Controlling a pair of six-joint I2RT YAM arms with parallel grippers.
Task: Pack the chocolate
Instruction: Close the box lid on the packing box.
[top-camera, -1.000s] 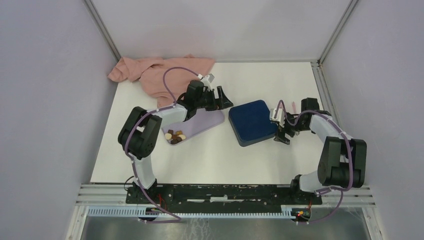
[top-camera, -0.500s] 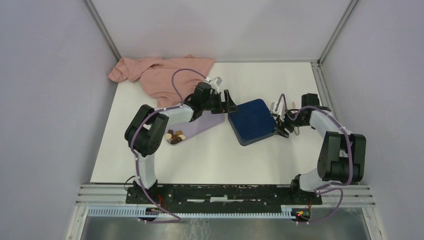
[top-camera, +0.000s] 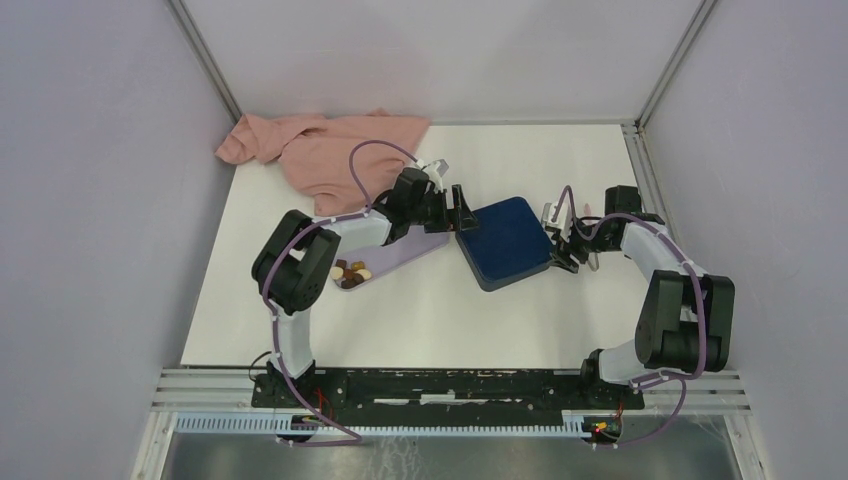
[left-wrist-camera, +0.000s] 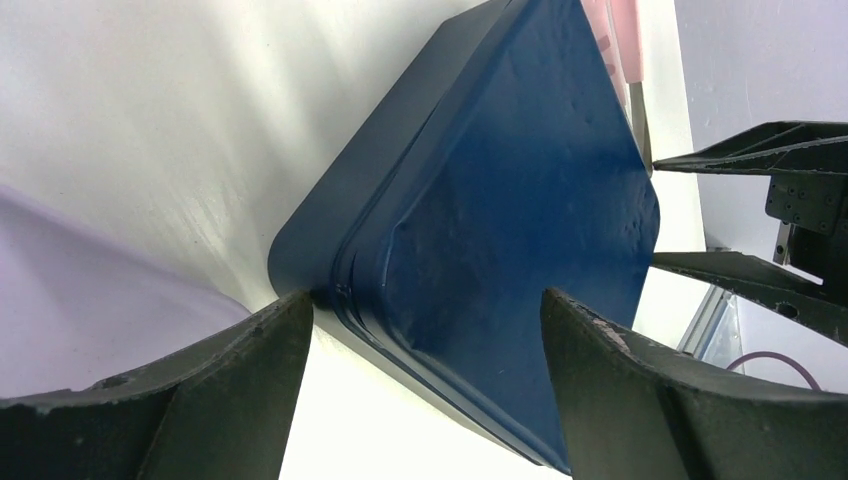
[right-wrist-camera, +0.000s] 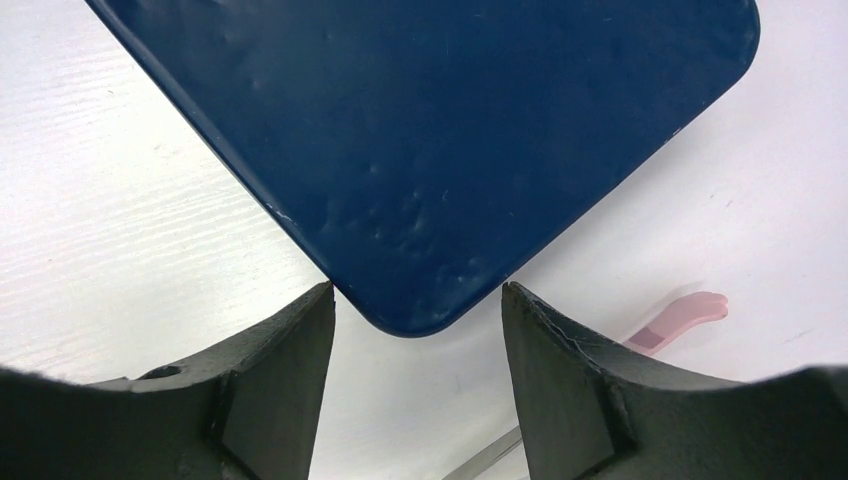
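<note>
Nearest the arm bases, a white table (top-camera: 430, 320) with a faint brushed grain is seen.

Chocolates (top-camera: 350, 272): a small heap of round brown and pale pieces, lying at the near-left end of a lilac tray (top-camera: 420, 243), smooth and matt, with rounded corners. They are on the tray, not in the box.

Blue box (top-camera: 507, 240): a square, rounded-corner tin with its lid on, dark navy, lightly dimpled on top, set cornerwise at mid-table. In the left wrist view a stepped seam between lid and base is visible along the edge.

Change noted over the last second: the left gripper (top-camera: 456, 213) has been brought a little rightward at the box's left corner, and the right gripper (top-camera: 566, 248) has been moved only a little at the box's right corner. The box itself appears slightly turned.

Left gripper: spread wide; in its wrist view one finger (left-wrist-camera: 215, 385) is seen at the corner seam, the other finger across the lid edge; whether they are pressing cannot be told. Right gripper: parted, straddling the corner of the box (right-wrist-camera: 420, 180) without closing on it.

Judgement: the box is being bracketed from both sides, probably to steady or open it so the chocolates can be put in.

A pink-handled utensil (right-wrist-camera: 670, 318) lies just right of the box, thin and glossy.

Farthest, at the back left: a crumpled pink cloth (top-camera: 320, 145), soft and folded.
</note>
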